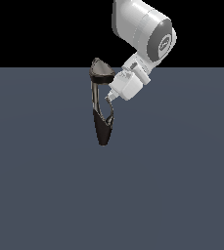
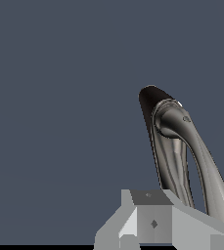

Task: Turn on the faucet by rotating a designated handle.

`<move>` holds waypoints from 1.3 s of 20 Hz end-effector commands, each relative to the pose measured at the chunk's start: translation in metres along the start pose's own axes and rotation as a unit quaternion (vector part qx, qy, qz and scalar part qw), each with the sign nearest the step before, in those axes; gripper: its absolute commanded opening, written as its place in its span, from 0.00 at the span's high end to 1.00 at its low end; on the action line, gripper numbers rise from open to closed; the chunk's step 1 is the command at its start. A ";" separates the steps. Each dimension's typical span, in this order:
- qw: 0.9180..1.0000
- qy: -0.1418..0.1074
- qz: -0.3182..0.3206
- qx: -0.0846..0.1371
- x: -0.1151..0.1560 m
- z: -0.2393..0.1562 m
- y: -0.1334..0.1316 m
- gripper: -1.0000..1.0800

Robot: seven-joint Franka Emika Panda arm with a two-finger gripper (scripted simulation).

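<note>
Hand (image 1: pixel 111 97) sits against the faucet (image 1: pixel 101 105) beside its lever (image 1: pixel 109 110); its grip can't be told. Contact step, seemingly; next, push the lever around the stem.

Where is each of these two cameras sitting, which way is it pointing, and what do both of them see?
Exterior view: off the arm, looking slightly down across the flat blue-grey floor at the slim upright faucet with dark tapered base; the white arm and its gripper reach in from the exterior view's upper right.
Wrist view: mounted on the wrist, close up, looking along the faucet's silvery curved lever toward its base; only grey gripper fingers show.
Shared: the faucet, the gripper, the floor.
</note>
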State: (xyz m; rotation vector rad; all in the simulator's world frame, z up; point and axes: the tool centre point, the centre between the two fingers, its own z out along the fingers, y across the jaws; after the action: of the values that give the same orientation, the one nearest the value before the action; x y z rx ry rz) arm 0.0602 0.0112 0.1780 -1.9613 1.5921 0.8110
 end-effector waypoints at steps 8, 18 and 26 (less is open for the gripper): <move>1.000 0.000 0.000 0.000 -0.008 0.000 0.024 1.00; 1.000 0.003 0.002 0.005 -0.008 -0.002 0.041 1.00; 1.000 0.001 0.001 0.003 0.001 -0.001 0.072 1.00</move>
State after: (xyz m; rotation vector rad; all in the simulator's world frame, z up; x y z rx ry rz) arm 0.0032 0.0028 0.1846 -1.9657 1.5814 0.7815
